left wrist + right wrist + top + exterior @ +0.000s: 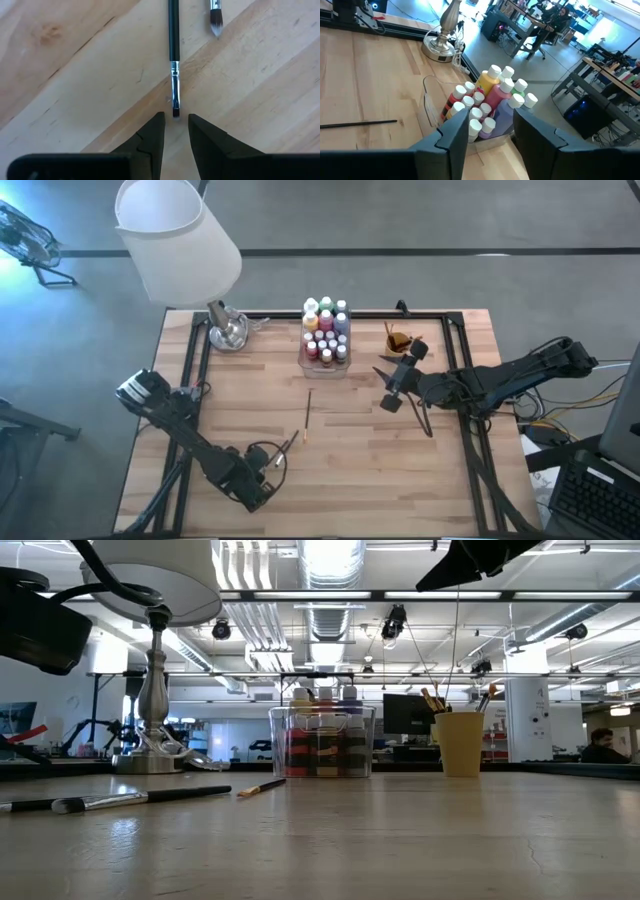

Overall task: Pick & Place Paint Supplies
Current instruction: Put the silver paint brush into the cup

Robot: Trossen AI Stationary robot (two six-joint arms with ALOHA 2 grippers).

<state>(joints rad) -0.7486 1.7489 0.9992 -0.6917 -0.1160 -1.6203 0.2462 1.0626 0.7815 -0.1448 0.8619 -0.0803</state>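
Note:
A thin dark-handled paintbrush (173,45) lies flat on the wooden table, its bristle tip (176,113) just ahead of the gap of my left gripper (176,119). That gripper points down near the table's front left (266,474) and is open, touching nothing. A second brush (215,20) lies close by (308,416). Several white-capped paint bottles (487,100) stand in a clear plastic box (325,338) at the far middle. My right gripper (490,120) hangs open above the table (393,383), right of the box, aimed at the bottles.
A yellow cup (398,340) holding brushes stands right of the box. A silver lamp with a white shade (175,235) stands at the far left corner. Black rails (195,360) run along the table's sides. A third brush lies between the other two and the box.

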